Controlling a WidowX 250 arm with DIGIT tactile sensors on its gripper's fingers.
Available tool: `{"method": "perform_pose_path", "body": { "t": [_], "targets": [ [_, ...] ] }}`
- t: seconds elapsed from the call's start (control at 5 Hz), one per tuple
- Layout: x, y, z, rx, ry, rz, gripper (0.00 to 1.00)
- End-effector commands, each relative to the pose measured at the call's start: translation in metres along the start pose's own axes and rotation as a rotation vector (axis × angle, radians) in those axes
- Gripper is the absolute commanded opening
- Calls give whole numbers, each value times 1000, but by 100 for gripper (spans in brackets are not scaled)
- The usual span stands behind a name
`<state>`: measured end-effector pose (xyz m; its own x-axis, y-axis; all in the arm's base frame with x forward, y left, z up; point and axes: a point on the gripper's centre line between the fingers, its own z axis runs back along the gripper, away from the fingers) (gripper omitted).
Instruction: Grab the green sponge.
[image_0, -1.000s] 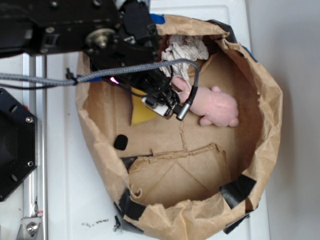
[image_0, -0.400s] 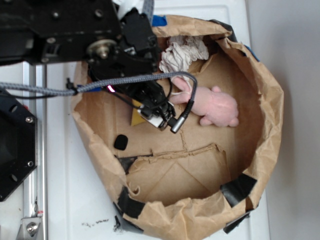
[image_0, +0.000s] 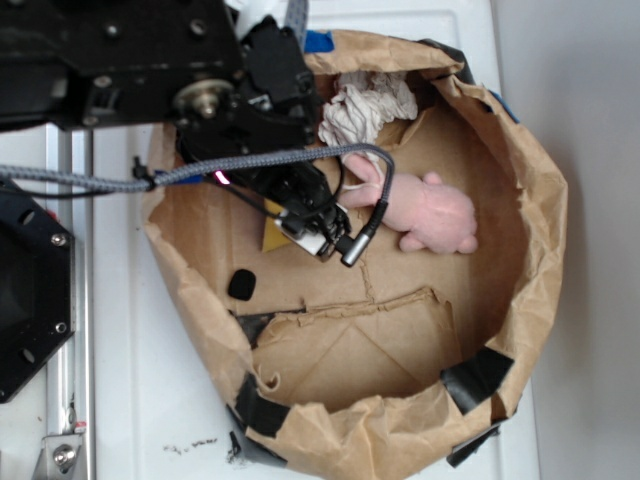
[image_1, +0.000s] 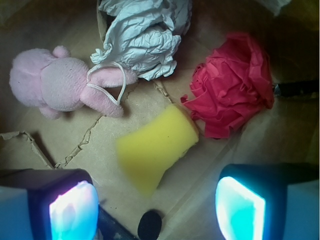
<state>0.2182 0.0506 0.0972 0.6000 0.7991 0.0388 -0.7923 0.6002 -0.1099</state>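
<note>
In the wrist view the tool (image_1: 156, 210) has its two fingers (image_1: 67, 207) wide apart and holds nothing, and the green sponge (image_1: 155, 147) lies free on the brown paper just ahead of the gap between them. This view also shows a red paper wad (image_1: 232, 92) touching the sponge's far end, with a pink plush bunny (image_1: 60, 85) and crumpled grey paper (image_1: 142, 32) beyond. In the exterior view the arm hides most of this: only a yellow corner of the sponge (image_0: 272, 238) shows inside the paper bag (image_0: 540, 200), which stands on the white surface (image_0: 130, 400).
</note>
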Motion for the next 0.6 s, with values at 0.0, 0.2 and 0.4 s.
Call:
{"method": "perform_pose_path", "body": {
  "t": [0.0, 0.2, 0.4],
  "targets": [
    [-8, 8, 3, -18, -21, 7, 100],
    [-18, -1, 0, 6, -3, 25, 100],
    [-22, -13, 0, 20, 1, 43, 100]
  ]
}}
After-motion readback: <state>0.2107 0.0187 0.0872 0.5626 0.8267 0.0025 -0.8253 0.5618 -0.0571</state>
